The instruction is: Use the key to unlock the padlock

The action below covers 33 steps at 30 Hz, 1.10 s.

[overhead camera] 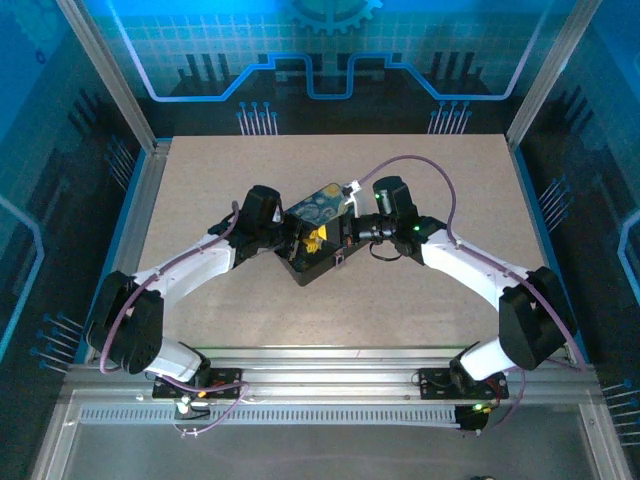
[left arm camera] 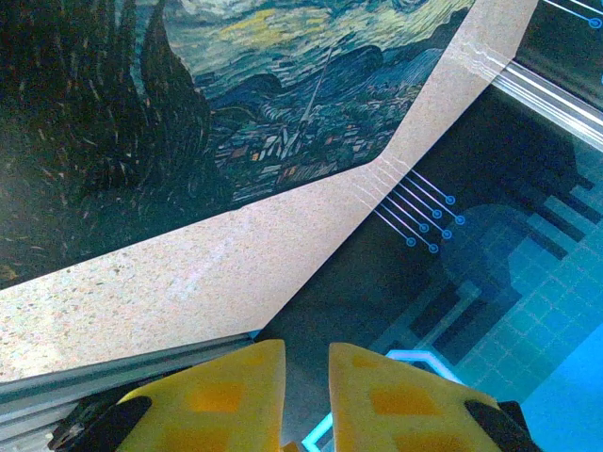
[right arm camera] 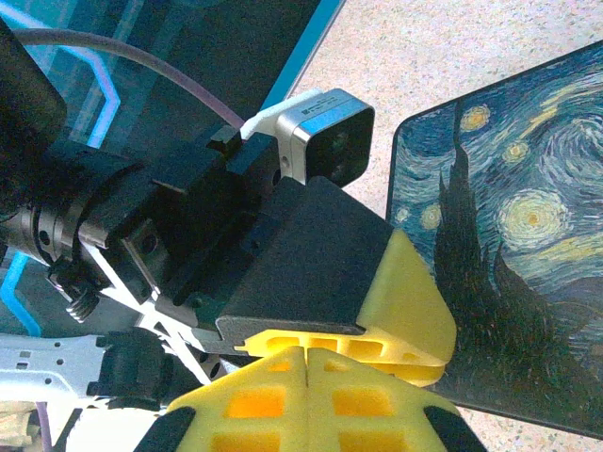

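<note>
A dark box with a swirly blue painted lid (overhead camera: 318, 206) sits mid-table, and both grippers meet at it. My left gripper (overhead camera: 303, 243) comes in from the left. In its wrist view its yellow fingers (left arm camera: 226, 395) stand a narrow gap apart with nothing visible between them, and the painted lid (left arm camera: 141, 122) lies above. My right gripper (overhead camera: 343, 238) comes from the right. Its pads are pressed together (right arm camera: 306, 363), right by the left gripper's yellow finger (right arm camera: 405, 292), beside the lid (right arm camera: 509, 245). The key and the padlock are hidden.
The box rests on a speckled beige table (overhead camera: 400, 300) framed by aluminium rails (overhead camera: 330, 372), with blue-lit panels behind. The left arm's wrist camera (right arm camera: 325, 141) hangs close above my right gripper. A purple cable (overhead camera: 420, 165) loops over the right arm.
</note>
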### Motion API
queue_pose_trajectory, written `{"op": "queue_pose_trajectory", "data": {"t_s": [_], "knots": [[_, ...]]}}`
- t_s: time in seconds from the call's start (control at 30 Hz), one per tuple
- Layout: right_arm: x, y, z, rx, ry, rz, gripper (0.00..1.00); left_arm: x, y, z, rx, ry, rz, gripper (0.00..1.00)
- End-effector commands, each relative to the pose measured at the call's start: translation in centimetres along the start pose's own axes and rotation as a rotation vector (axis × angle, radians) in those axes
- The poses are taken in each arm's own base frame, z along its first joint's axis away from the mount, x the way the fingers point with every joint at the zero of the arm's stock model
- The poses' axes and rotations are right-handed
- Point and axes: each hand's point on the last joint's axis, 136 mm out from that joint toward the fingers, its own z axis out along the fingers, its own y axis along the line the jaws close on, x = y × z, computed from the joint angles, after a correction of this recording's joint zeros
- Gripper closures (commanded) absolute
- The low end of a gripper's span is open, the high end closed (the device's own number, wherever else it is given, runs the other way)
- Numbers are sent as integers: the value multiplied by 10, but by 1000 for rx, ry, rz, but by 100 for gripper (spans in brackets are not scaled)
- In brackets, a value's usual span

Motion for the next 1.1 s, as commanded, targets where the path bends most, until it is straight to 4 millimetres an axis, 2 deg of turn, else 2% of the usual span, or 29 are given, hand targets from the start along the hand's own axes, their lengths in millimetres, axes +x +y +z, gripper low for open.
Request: {"op": "queue_pose_trajectory", "data": {"t_s": [0.0,0.17,0.43,0.53,0.63,0.77,1.07], "knots": [[-4,10,5,-37,2,-20,100,5,-5,-6,23,27,15,79],[-3,8,6,-33,2,-19,100,7,-5,-6,24,34,18,71],[1,9,13,-24,21,-32,100,9,-8,-6,42,50,12,75],[1,6,13,-13,19,-30,100,11,-8,-6,41,56,17,69],[-1,7,11,-11,9,-36,100,10,-6,-8,35,51,18,68],[-3,8,10,-11,8,-39,100,9,-5,-7,40,51,13,75],[-13,7,-3,2,-35,-40,100,9,-3,-7,38,53,16,69]]}}
